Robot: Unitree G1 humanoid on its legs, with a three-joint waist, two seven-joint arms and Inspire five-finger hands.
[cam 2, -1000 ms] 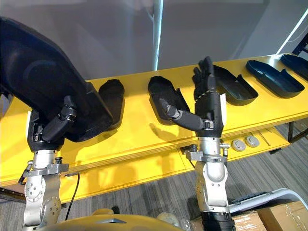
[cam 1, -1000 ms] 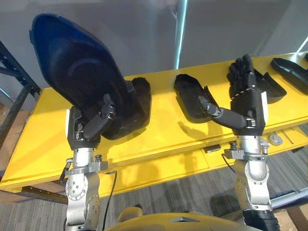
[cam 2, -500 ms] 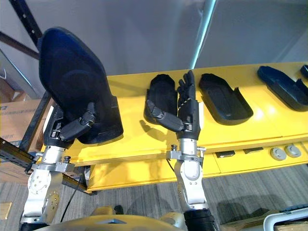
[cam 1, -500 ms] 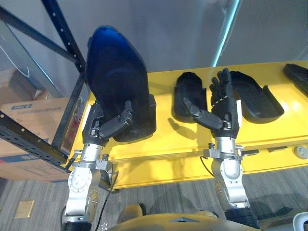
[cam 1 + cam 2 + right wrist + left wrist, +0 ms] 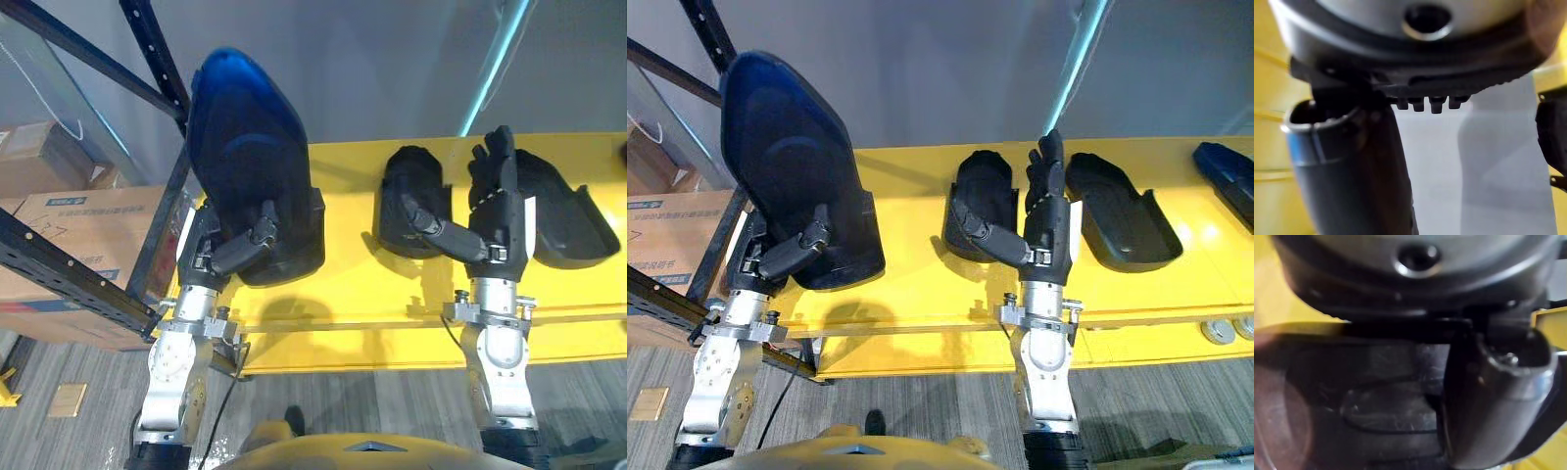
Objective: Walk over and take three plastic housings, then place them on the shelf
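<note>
My left hand [image 5: 203, 262] is shut on a large dark blue plastic housing [image 5: 245, 147] and holds it upright above the left end of the yellow table [image 5: 343, 289]. The thumb [image 5: 1488, 406] presses on the housing's hollow inner face [image 5: 1376, 396] in the left wrist view. My right hand [image 5: 500, 220] is raised over the table, open, fingers straight up and thumb [image 5: 1352, 166] out, holding nothing. Two more black housings [image 5: 416, 196] [image 5: 563, 215] lie on the table just behind it. A further dark housing [image 5: 1227, 168] lies at the far right.
A dark metal rack frame [image 5: 147, 83] stands at the left, close to the held housing. Cardboard boxes [image 5: 78, 230] sit behind its lower beam [image 5: 69, 279]. A grey wall with a light strip [image 5: 495, 64] rises behind the table. Grey floor lies below.
The camera has turned left: the rack and boxes came into view and the table's right end slid out. Both hands keep their pose, the left still holding the housing.
</note>
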